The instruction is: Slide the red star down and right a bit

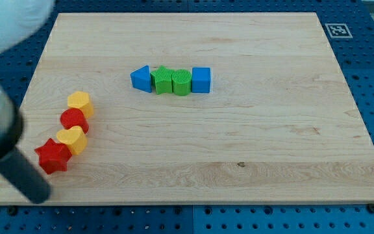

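The red star (52, 156) lies near the board's left edge, toward the view's bottom. It touches a yellow heart-like block (74, 139) up and to its right. Above that sit a red round block (74, 120) and a yellow hexagonal block (80, 103), forming a slanted chain. My dark rod comes in from the view's left, blurred and large. My tip (39, 194) rests near the board's bottom left corner, just below and left of the red star, a small gap apart.
A row of blocks sits at the upper middle: a blue triangle (141, 78), a green star (163, 80), a green round block (182, 82) and a blue cube (201, 80). The wooden board (239, 149) lies on a blue pegboard. A marker tag (337, 30) is at top right.
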Controlling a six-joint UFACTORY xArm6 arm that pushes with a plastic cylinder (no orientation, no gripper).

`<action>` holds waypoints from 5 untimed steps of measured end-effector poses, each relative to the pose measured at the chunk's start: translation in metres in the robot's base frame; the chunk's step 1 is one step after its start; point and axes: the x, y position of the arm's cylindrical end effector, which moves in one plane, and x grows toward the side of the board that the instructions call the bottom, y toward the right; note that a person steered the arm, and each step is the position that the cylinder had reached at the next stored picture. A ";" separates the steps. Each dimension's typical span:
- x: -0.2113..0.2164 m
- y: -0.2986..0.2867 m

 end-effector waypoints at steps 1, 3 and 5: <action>-0.025 -0.041; -0.065 -0.045; -0.066 -0.015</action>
